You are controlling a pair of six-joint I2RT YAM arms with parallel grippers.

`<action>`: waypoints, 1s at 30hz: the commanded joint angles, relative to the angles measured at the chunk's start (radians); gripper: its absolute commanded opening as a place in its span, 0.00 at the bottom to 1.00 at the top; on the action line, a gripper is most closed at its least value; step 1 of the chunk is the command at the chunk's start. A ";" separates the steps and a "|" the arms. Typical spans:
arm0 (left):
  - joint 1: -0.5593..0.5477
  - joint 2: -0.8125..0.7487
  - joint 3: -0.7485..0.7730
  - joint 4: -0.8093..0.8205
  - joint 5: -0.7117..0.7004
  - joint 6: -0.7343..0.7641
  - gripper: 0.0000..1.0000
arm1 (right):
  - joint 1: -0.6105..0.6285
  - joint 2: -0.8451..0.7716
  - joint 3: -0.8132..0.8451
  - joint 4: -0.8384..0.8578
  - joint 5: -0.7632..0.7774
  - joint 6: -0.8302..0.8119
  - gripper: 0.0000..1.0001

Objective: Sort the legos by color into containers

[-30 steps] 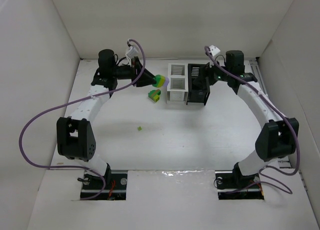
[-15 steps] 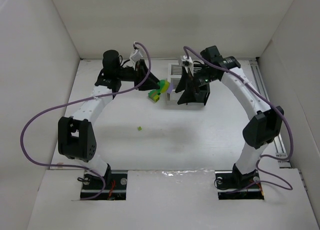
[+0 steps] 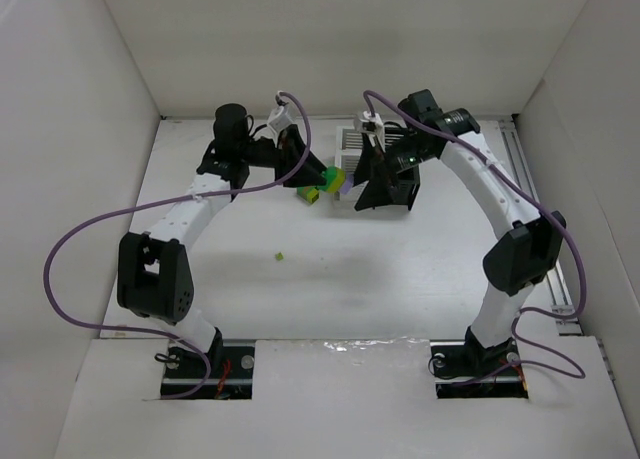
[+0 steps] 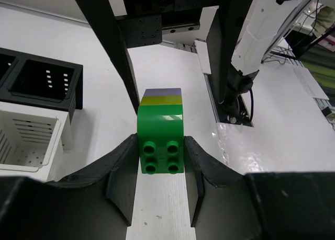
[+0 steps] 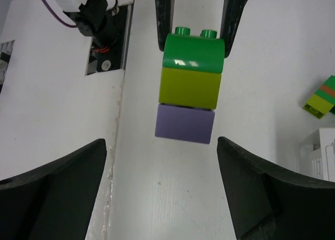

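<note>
Below both pincers: white table (image 3: 350, 269). Under and just beside the right gripper (image 3: 366, 179): containers (image 3: 352, 139), white and black slatted bins joined in one block, partly hidden by that arm, and seen off to the left of the left gripper (image 4: 160, 151) in its wrist view.

Left gripper closed on a three-brick stack (image 5: 189, 88), clamped at the green end, with yellow-green in the middle and lavender jutting past the fingertips, held clear of the table. Right gripper spread wide, gripping nothing, facing the left one tip to tip, with the lavender end just ahead of its fingers (image 5: 57, 187) and not touching them.

Just below the left gripper, lying on the table: second stack (image 3: 310, 192), green, orange-brown and yellow-green. Well apart from both pincers, toward the arm bases: loose green brick (image 3: 280, 256), tiny, alone on the table.
</note>
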 commanded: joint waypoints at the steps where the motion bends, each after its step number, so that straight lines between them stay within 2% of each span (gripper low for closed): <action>1: -0.010 -0.059 -0.016 0.044 0.027 0.027 0.00 | 0.036 0.001 0.016 0.135 0.041 0.085 0.91; 7: -0.020 -0.068 -0.016 0.044 0.018 0.027 0.00 | 0.061 -0.095 -0.122 0.429 0.123 0.284 0.91; 9: -0.020 -0.068 -0.016 0.044 0.009 0.027 0.00 | 0.061 -0.104 -0.123 0.440 0.123 0.297 0.91; 12: -0.020 -0.068 -0.025 0.035 0.009 0.037 0.00 | 0.070 -0.104 -0.123 0.441 0.123 0.306 0.84; 16: -0.020 -0.068 -0.025 0.021 0.009 0.046 0.00 | 0.070 -0.104 -0.132 0.451 0.123 0.318 0.71; 19: -0.020 -0.068 -0.016 -0.020 0.009 0.080 0.00 | 0.070 -0.104 -0.132 0.460 0.134 0.318 0.53; 20: -0.020 -0.068 -0.016 -0.034 0.000 0.092 0.00 | 0.079 -0.113 -0.141 0.470 0.134 0.318 0.43; 23: -0.020 -0.068 -0.007 -0.085 -0.009 0.138 0.00 | 0.079 -0.122 -0.141 0.470 0.144 0.318 0.24; 24: -0.020 -0.068 -0.007 -0.106 -0.009 0.150 0.00 | 0.079 -0.122 -0.153 0.470 0.144 0.318 0.14; 27: -0.020 -0.068 0.002 -0.106 -0.032 0.159 0.00 | 0.058 -0.154 -0.191 0.450 0.166 0.288 0.07; 30: -0.010 -0.068 0.011 -0.095 -0.043 0.159 0.00 | 0.003 -0.196 -0.251 0.425 0.189 0.288 0.05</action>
